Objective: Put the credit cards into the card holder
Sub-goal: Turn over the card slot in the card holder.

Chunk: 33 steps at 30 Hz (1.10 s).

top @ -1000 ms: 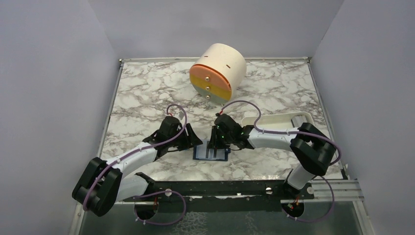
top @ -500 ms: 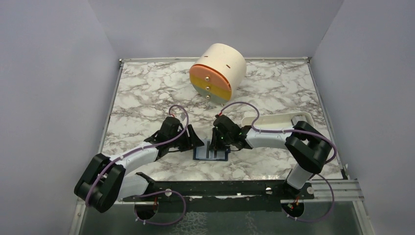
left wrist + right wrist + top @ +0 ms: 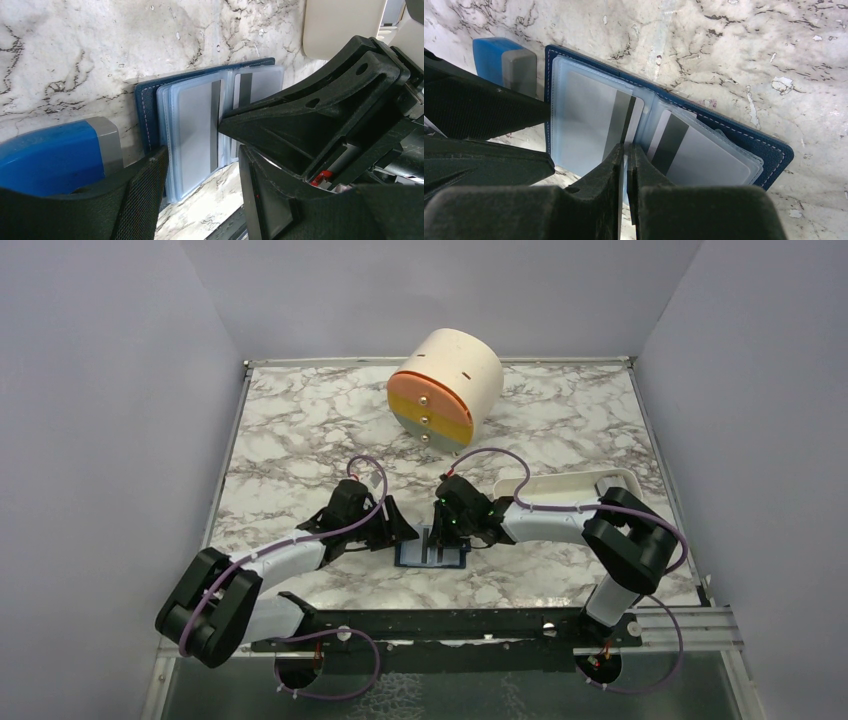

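Right wrist: open navy card holder (image 3: 769, 150), striped cards (image 3: 694, 150) sleeved; right claw (image 3: 625, 147) together, left claw (image 3: 202, 155) apart.

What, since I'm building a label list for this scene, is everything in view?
table: one, white marble with grey veins, under everything
drum: one, cream with an orange, yellow and grey face, far middle
tray: one, white, right side, partly under the right arm
block: one, bright blue with a grey end, beside the card holder
card holder: one, navy, lying open, near middle
credit cards: two visible, pale with dark stripes, in clear sleeves, one per half
left gripper: one, black, open, at the holder's edge
right gripper: one, black, shut, over the holder's fold
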### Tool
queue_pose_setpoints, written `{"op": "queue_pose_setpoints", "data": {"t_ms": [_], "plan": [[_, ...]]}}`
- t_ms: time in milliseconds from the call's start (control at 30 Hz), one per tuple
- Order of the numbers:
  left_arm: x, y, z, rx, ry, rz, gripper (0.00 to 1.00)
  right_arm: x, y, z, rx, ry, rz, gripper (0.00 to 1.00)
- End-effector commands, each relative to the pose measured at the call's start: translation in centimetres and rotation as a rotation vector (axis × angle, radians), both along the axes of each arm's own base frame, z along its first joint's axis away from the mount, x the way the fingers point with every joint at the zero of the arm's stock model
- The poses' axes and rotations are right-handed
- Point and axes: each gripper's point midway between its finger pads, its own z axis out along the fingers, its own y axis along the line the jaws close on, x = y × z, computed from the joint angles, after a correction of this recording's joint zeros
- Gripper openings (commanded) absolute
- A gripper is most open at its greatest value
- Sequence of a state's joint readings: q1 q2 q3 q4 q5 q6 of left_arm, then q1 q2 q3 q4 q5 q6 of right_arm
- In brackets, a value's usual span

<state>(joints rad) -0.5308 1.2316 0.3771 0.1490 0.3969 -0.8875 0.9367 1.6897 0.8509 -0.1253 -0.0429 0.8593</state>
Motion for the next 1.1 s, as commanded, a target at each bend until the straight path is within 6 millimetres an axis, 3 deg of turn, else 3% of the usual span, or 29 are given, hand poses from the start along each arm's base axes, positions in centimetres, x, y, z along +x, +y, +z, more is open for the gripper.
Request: {"op": "queue_pose_setpoints", "data": {"t_ms": [0,200,367,600,1067], "plan": [[0.4,-0.1,1.3,-0.015,-0.032,0.001,0.56,-0.2,-0.7,-1.6,-0.049,-0.001,0.000,0.07],[0.9,0.1,3.1,-0.023,-0.080,0.020,0.56,-0.2,-0.5,-1.2,-0.031,-0.008,0.006,0.08],[0.7,0.0,2.7,-0.021,-0.069,0.015,0.56,-0.1,0.5,0.5,0.030,-0.020,0.019,0.15],[0.6,0.0,1.7,-0.017,-0.054,0.012,0.56,0.5,1.1,2.7,0.053,-0.049,0.019,0.14],[0.2,-0.3,0.6,-0.023,-0.034,-0.013,0.56,-0.5,-0.1,-1.4,-0.050,0.031,0.023,0.07]]}}
